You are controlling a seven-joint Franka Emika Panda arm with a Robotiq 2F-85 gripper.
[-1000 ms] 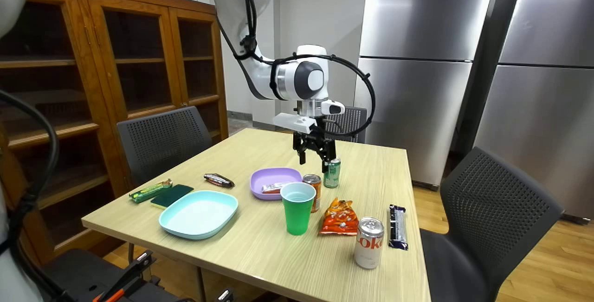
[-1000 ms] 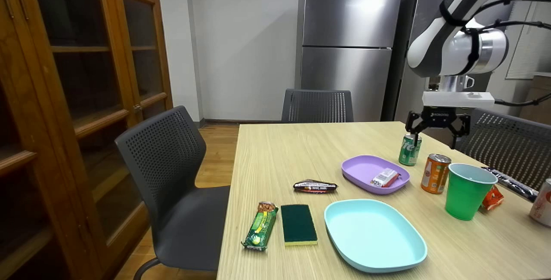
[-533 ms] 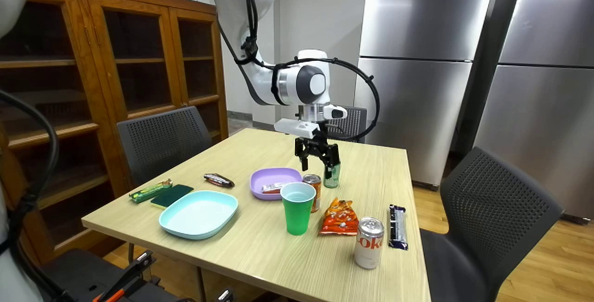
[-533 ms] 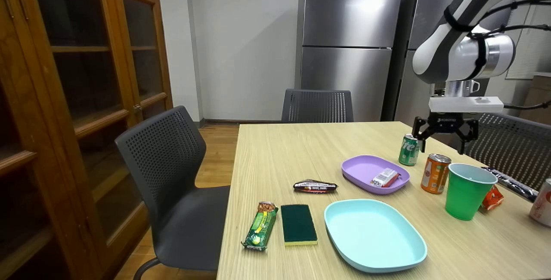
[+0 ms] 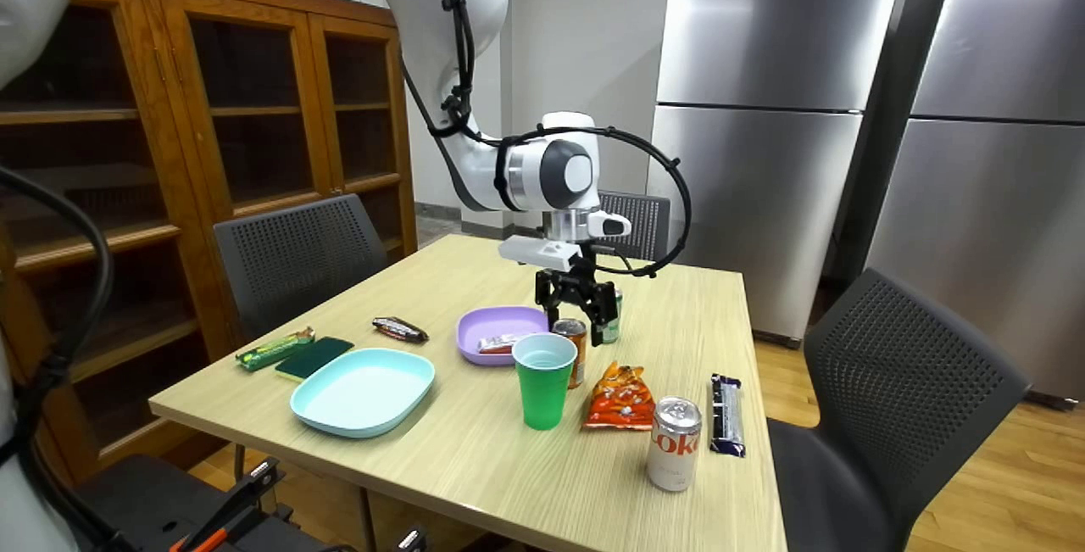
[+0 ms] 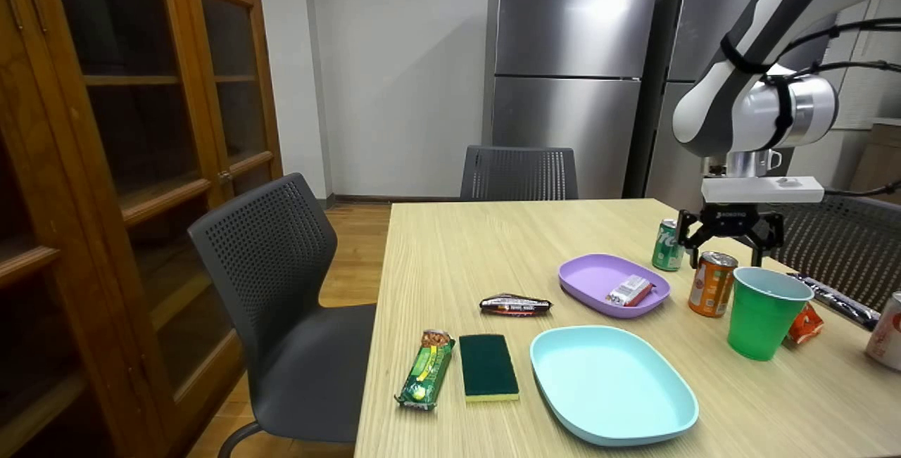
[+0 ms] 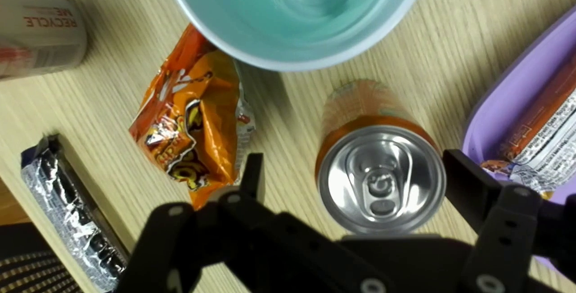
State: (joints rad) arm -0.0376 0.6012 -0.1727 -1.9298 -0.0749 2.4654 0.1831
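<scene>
A black robot hand (image 6: 726,262) is hovering at the top of an orange can (image 6: 712,289), its fingers (image 7: 253,173) standing well parted. The can is standing upright on the table (image 6: 457,247); in the wrist view its lid (image 7: 382,178) is showing between the fingers, sitting closer to the one beside a purple tray (image 6: 591,276). Whether that finger is touching the rim, one cannot tell. A wrapped bar (image 6: 630,290) is resting in the tray, while a green cup (image 5: 543,395), an orange snack bag (image 5: 621,399) and a green can (image 6: 666,247) are sitting near the orange can. A light blue tray (image 6: 612,380) is lying farther off.
</scene>
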